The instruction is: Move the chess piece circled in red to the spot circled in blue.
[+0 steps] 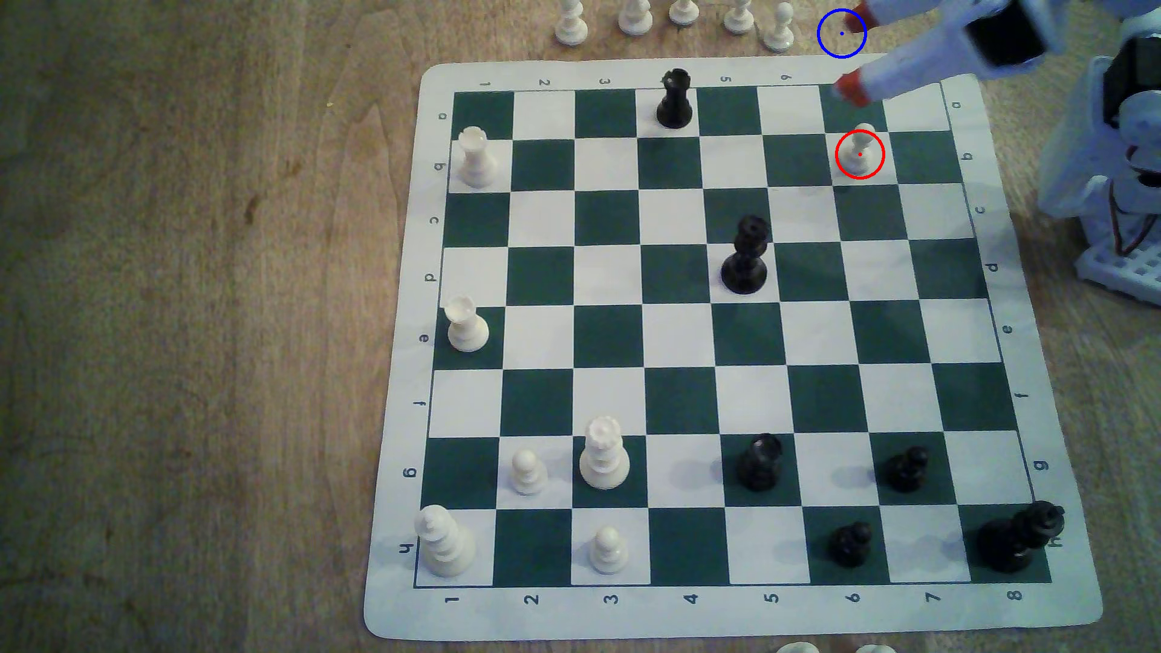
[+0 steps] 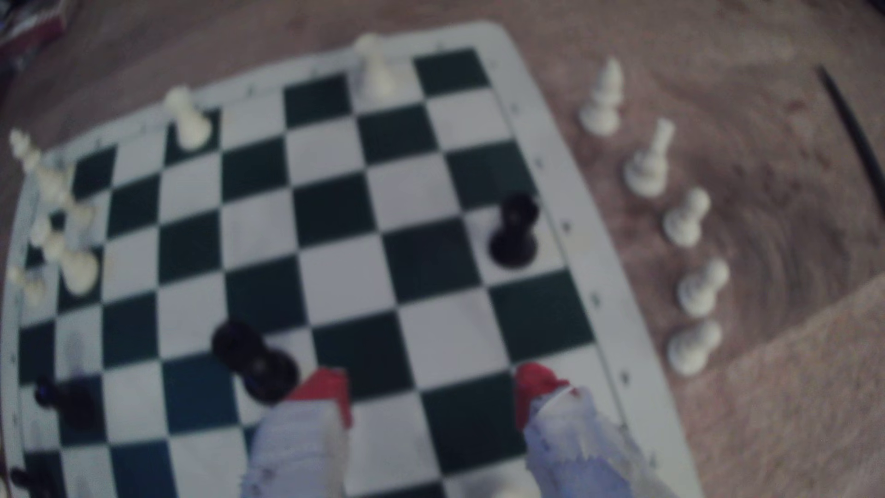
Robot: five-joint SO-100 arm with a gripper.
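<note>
Claw point(image 1: 848, 56) gapes empty just beyond white pawn point(image 1: 859, 152).

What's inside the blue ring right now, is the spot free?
Mostly bare wood inside the blue ring. One red fingertip of the open gripper overlaps its upper right edge, hiding that bit of tabletop.

White 3D-printed single arm point(image 1: 1093, 144): base w/ lattice foot at exterior view's right edge, upper links reaching toward that view's upper left. Black motor block point(image 1: 1005, 31) at wrist. White two-finger gripper w/ red-orange tips point(image 1: 848, 56): jaws spread wide apart, nothing btwn them. Wrist view: both red-tipped fingers point(image 2: 538, 388) well separated, blurred.
</note>
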